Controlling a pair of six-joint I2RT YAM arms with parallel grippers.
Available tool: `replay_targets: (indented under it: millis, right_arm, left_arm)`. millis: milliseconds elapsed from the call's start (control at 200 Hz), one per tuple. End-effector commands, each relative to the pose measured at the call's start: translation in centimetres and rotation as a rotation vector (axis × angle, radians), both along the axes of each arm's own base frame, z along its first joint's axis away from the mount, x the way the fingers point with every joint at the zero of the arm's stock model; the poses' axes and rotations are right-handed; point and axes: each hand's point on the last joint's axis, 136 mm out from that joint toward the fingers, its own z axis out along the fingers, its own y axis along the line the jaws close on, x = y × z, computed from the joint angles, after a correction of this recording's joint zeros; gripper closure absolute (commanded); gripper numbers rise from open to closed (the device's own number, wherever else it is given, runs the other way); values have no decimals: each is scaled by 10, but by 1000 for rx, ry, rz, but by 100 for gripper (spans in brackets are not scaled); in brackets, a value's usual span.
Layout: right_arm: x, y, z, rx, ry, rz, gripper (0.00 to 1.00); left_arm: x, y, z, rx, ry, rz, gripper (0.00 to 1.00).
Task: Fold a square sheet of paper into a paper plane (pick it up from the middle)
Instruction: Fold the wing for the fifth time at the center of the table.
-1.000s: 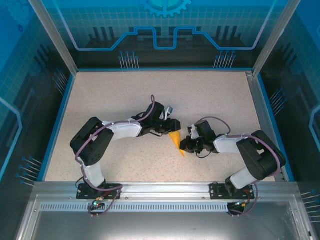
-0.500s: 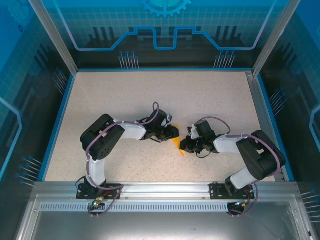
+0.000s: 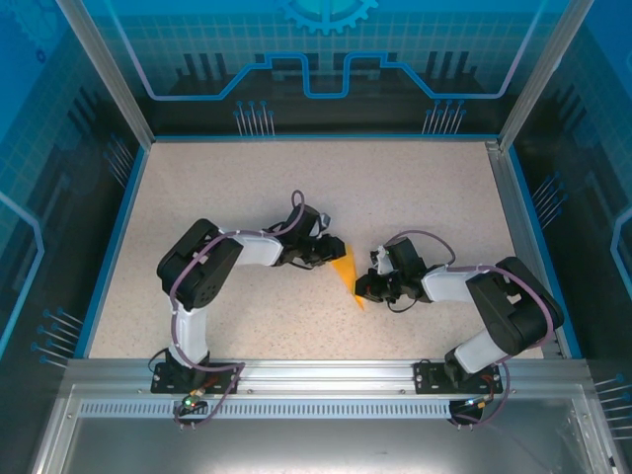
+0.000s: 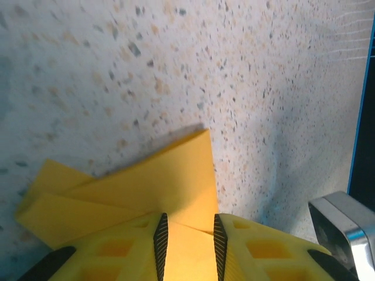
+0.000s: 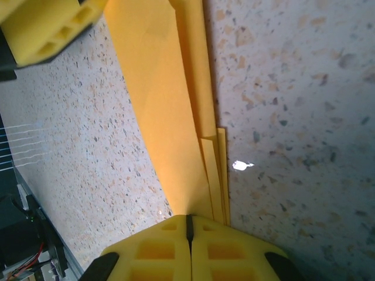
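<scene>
Well, the speckled table [image 3: 247, 188] lay broad under it all, and the left arm [image 3: 212, 267] and right arm [image 3: 499, 311] both bent in toward the middle. There the paper plane [image 3: 345, 267] sat flat between them, a narrow orange dart, half made, its point toward the near edge. The left jaws stood partly apart over the wide end with paper showing in the gap, so nothing looked pinched there. The right jaws were closed tight together at the narrow end, folded layers running right up to their tips; whether they nipped an edge or merely pressed it down, I could not tell. For handling, I judged it feather-light, thin and floppy, stiff only along the creases, and likely to skate on that smooth table. The stacked layers fanned slightly at one edge, so a careless pinch could splay them. The best hold looked to be mid-length on the centre fold, where the layers lay thickest, well clear of the fragile tip.
</scene>
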Motion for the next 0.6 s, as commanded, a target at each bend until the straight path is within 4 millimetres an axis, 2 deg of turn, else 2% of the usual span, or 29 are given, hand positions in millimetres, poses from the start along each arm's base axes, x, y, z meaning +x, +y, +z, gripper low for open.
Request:
replay_targets:
  millis: [0, 210, 320, 460, 595]
  right_arm:
    - [-50, -44, -53, -221, 221, -25, 95]
    - [-48, -41, -50, -202, 216, -19, 95]
    - [-45, -39, -47, -185, 210, -18, 95]
    - [-40, -33, -43, -166, 200, -12, 95]
    - [-35, -31, -40, -158, 192, -11, 94]
  left_arm:
    - [16, 21, -14, 90, -13, 30, 69]
    - [32, 35, -12, 106, -19, 47, 68]
    - [38, 37, -4, 103, -32, 40, 67]
    - [44, 31, 26, 60, -80, 23, 65]
    - [41, 30, 57, 21, -124, 30, 65]
